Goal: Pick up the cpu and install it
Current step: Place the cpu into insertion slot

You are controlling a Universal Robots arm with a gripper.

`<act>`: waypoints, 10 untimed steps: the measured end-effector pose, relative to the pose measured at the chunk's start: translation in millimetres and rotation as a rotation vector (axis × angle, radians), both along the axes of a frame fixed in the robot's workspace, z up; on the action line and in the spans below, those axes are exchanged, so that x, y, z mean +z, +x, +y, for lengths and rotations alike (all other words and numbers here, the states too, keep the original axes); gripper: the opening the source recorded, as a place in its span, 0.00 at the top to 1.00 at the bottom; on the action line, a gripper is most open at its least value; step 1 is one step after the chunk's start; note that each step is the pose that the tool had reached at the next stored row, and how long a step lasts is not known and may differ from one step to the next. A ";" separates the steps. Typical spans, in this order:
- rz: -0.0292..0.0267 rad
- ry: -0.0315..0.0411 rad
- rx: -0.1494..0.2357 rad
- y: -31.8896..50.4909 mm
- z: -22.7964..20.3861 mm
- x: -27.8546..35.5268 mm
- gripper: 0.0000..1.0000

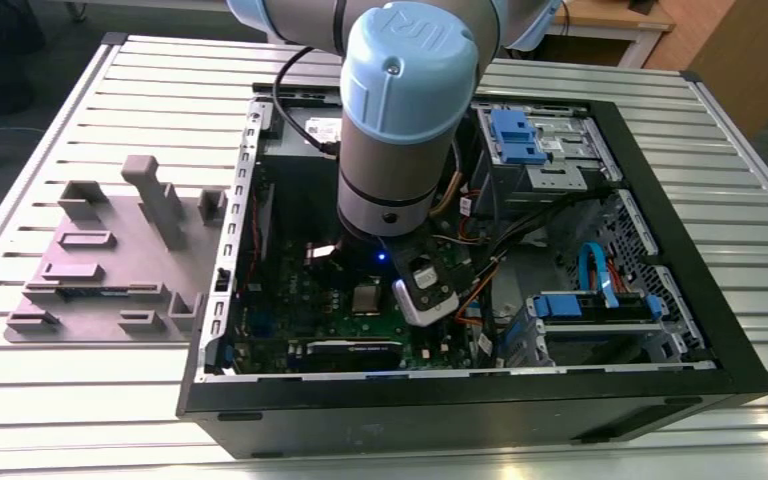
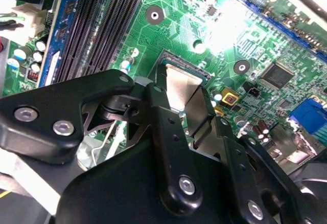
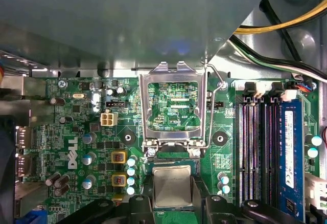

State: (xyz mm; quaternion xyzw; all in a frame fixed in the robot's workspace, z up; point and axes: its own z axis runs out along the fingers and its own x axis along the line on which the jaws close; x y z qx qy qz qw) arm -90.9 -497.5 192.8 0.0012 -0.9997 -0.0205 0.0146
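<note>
Hand (image 3: 172,189): part open around the chip (image 3: 172,182), at the socket (image 3: 173,155).
Risk: a tilted release could damage the socket.

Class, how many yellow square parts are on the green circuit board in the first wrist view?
2. The first yellow part and the second yellow part sit one above the other beside a row of pale cylinders. Others may be hidden.

A slatted metal table (image 1: 157,90) is seen in the exterior view. Two things are carried directly on it: an open black case (image 1: 464,400), laid on its side near the middle, and a grey fixture (image 1: 104,260) with upright posts, set just beside the case toward the exterior view's left.
</note>
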 end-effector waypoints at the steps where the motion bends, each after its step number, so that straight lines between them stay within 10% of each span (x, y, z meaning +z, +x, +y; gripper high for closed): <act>1: -0.0001 0.0002 0.003 0.0 0.0 0.3 0.60; 10: -0.0002 0.0002 0.051 0.0 0.0 0.6 0.60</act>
